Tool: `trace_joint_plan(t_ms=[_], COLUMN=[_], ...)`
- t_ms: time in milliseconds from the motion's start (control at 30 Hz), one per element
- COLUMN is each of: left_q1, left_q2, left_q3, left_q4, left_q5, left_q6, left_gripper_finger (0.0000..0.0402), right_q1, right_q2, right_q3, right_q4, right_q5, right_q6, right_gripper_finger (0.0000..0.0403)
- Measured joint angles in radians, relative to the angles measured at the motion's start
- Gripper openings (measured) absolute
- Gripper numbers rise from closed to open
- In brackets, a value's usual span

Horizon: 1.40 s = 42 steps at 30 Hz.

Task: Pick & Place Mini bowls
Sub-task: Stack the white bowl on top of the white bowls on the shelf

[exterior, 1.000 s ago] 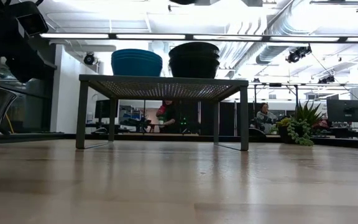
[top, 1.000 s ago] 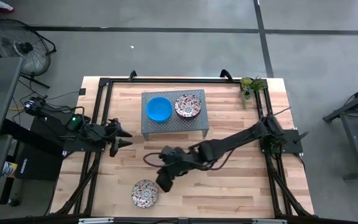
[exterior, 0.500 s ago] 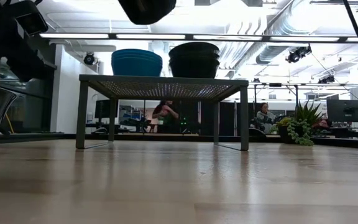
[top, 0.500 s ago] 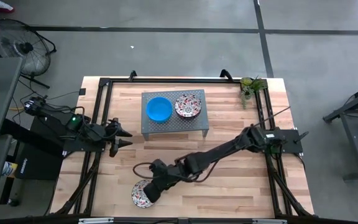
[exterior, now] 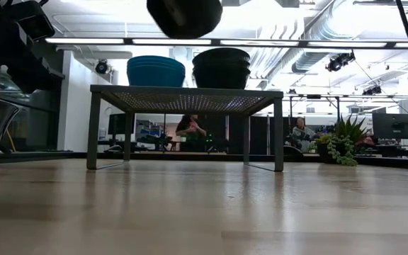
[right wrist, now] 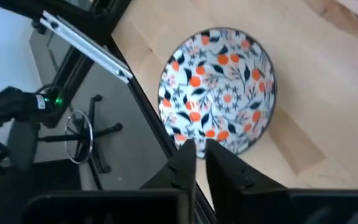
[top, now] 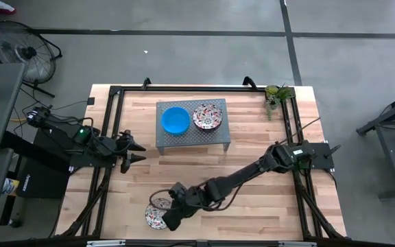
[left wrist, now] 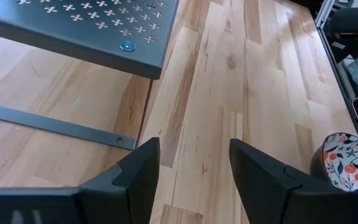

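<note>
A floral mini bowl rests on its base on the wood near the table's near-left edge; the right wrist view shows its patterned inside. My right gripper hovers at that bowl's right rim, slanting down, fingers close together. On the grey perforated stand at the far middle sit a stack of blue mini bowls and a stack of floral ones. My left gripper waits open, left of the stand. My right gripper's fingertips stand at the rim of the floral bowl on its right side, coming slanting down from the right. Whether they touch the rim I cannot tell. The bowl sits level on the table.
A small potted plant stands at the far right corner. Black frame rails run along the table's sides. Bare wood lies between the stand and the near edge. In the low view the stand's legs rise mid-table.
My right gripper has swung from the table's middle toward the near-left corner and come down to the floral bowl, rolling its wrist on the way. The bowl has stayed in place.
</note>
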Motion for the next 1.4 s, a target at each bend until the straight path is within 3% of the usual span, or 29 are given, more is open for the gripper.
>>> trace_joint_plan(t_ms=[300, 467, 800, 1400], left_q1=[0.0, 0.0, 0.0, 0.0], left_q2=[0.0, 0.0, 0.0, 0.0], left_q3=[0.0, 0.0, 0.0, 0.0], left_q4=[0.0, 0.0, 0.001, 0.001], left_q5=[0.001, 0.001, 0.001, 0.001], left_q6=[0.0, 0.0, -0.001, -0.001], left_gripper_finger=[0.019, 0.019, 0.019, 0.019], right_q1=[0.022, 0.017, -0.002, -0.022], right_q2=[0.0, 0.036, 0.092, 0.153], right_q3=[0.0, 0.0, 0.0, 0.0], right_q4=[-0.073, -0.052, -0.02, 0.027], right_q5=[0.062, 0.084, 0.063, 0.041], right_q6=[0.098, 0.202, 0.333, 0.408], right_gripper_finger=[0.0127, 0.0158, 0.0162, 0.0146])
